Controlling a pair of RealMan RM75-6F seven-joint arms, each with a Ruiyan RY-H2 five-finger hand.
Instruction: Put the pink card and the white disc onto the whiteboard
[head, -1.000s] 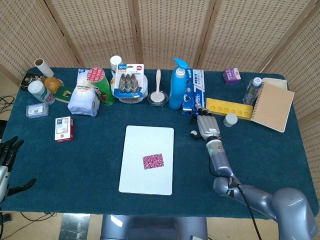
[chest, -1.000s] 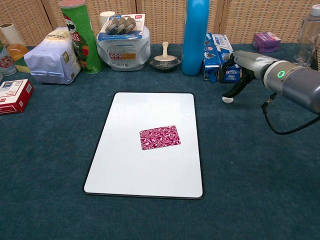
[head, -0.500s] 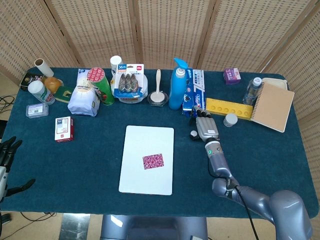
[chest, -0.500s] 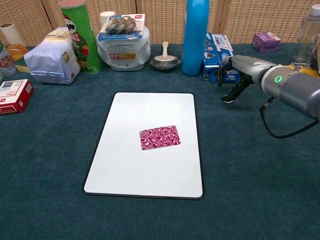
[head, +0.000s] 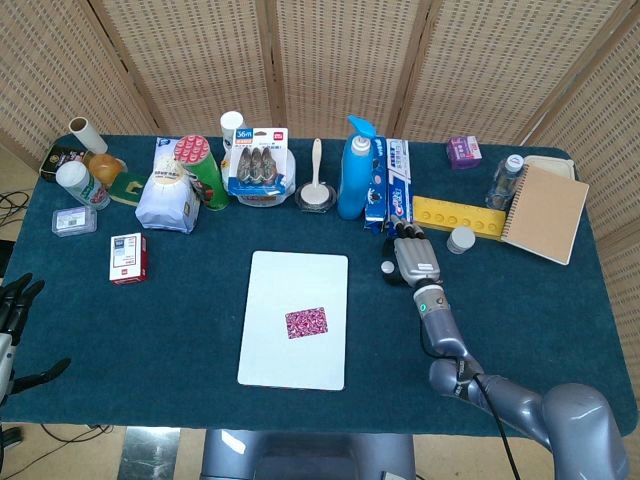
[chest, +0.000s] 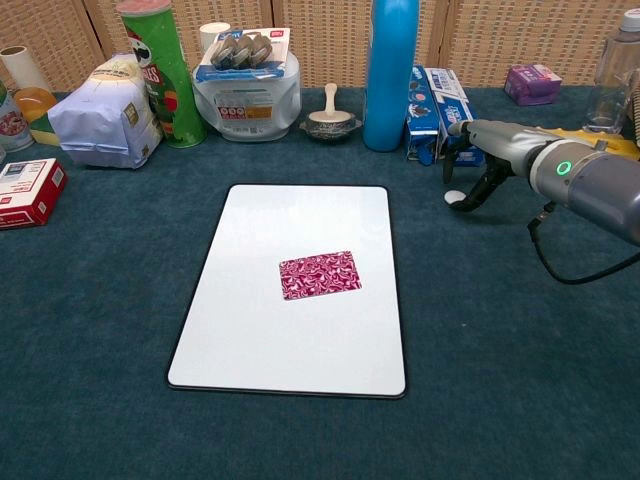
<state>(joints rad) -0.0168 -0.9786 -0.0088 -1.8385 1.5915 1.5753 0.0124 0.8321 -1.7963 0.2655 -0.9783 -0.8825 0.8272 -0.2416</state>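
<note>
Your left hand (head: 12, 310) hangs off the table's near-left edge, fingers spread, holding nothing. The pink card (chest: 319, 274), patterned magenta, lies flat mid-whiteboard (chest: 250, 330). Farther right, your right hand (head: 412, 258) curls its fingers down; it holds nothing. The white disc (head: 461, 239) sits just beyond it, right, untouched.

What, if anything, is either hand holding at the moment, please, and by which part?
Nothing is held. The right hand hangs over the cloth near the blue box with fingers curled and empty; the left hand is open at the table's edge.
</note>
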